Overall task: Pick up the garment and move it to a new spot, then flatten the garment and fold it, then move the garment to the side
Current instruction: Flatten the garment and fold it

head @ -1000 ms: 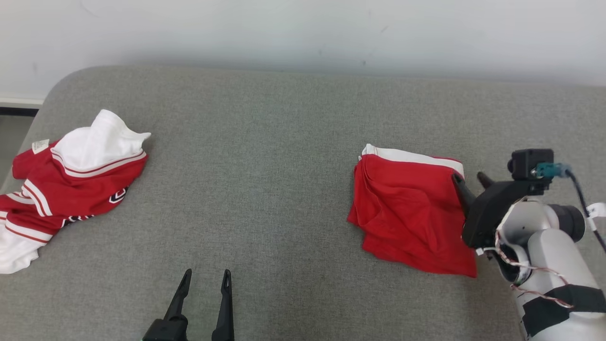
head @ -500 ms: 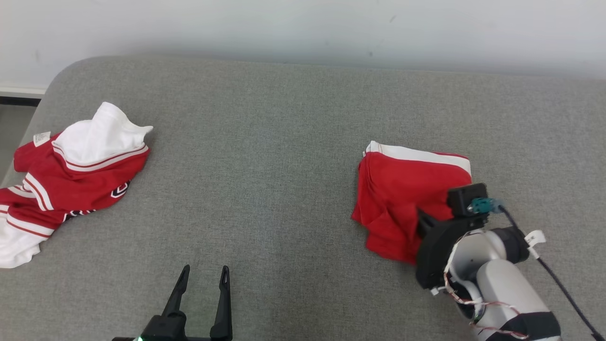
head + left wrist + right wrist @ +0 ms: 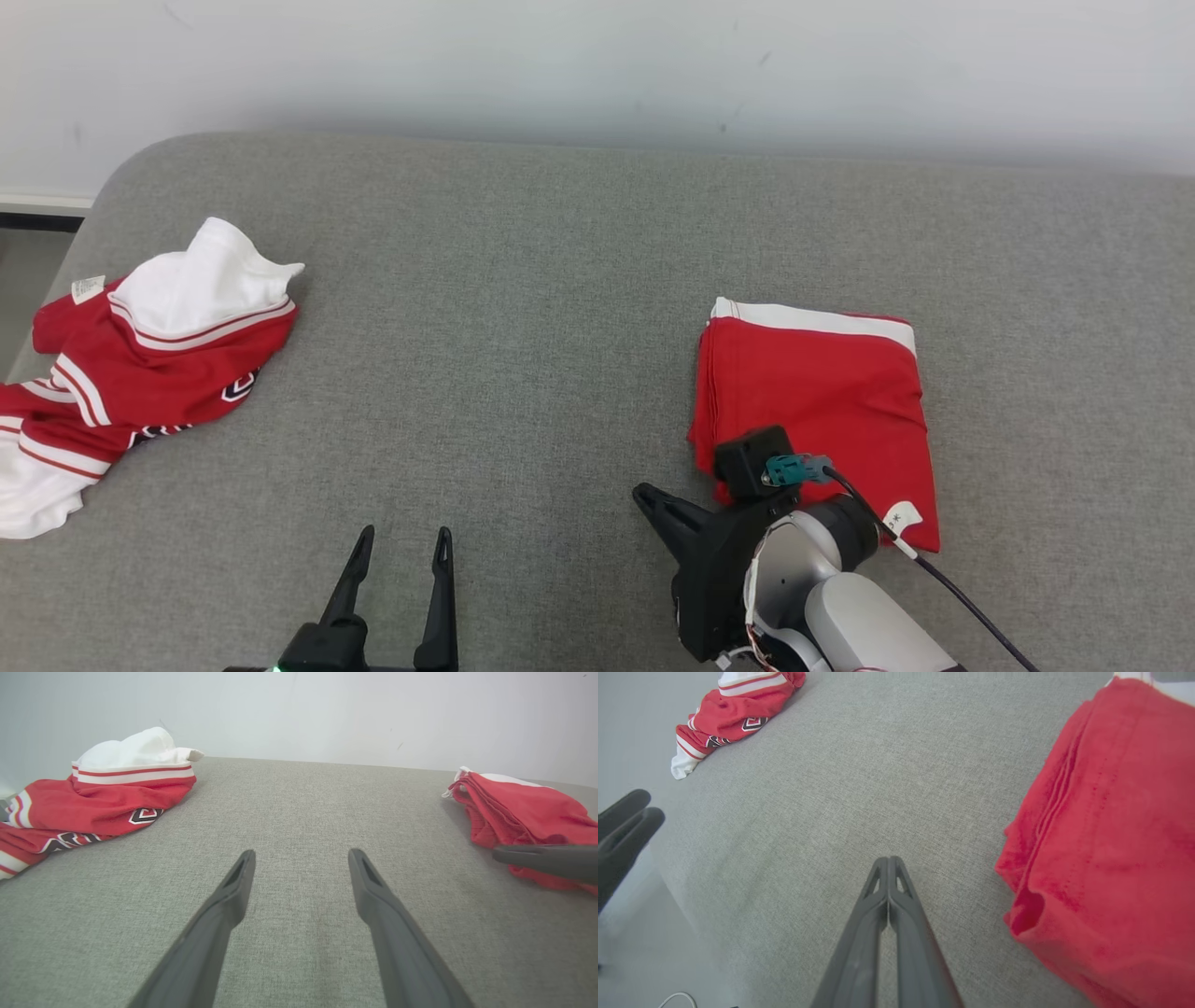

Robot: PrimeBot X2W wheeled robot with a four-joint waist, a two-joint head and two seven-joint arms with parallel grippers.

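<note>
The garment point(image 3: 822, 392) is red with a white band along its far edge. It lies folded into a flat rectangle on the right of the grey cushion point(image 3: 523, 308), and it also shows in the left wrist view point(image 3: 518, 807) and the right wrist view point(image 3: 1106, 835). My right gripper point(image 3: 646, 493) is shut and empty, just off the garment's near left corner, with its fingers point(image 3: 888, 868) pressed together over bare cushion. My left gripper point(image 3: 406, 537) stands open and empty at the cushion's front edge, its fingers point(image 3: 243, 872) spread over the grey fabric.
A crumpled red and white jersey point(image 3: 140, 355) lies at the cushion's left end, seen also in the left wrist view point(image 3: 103, 793) and far off in the right wrist view point(image 3: 733, 714). A pale wall point(image 3: 597, 65) runs behind. The cushion's rounded left corner drops to the floor point(image 3: 640, 933).
My right gripper has left the garment's right edge, swung across to its near left corner and shut. The garment now lies flatter. The left gripper has stayed put.
</note>
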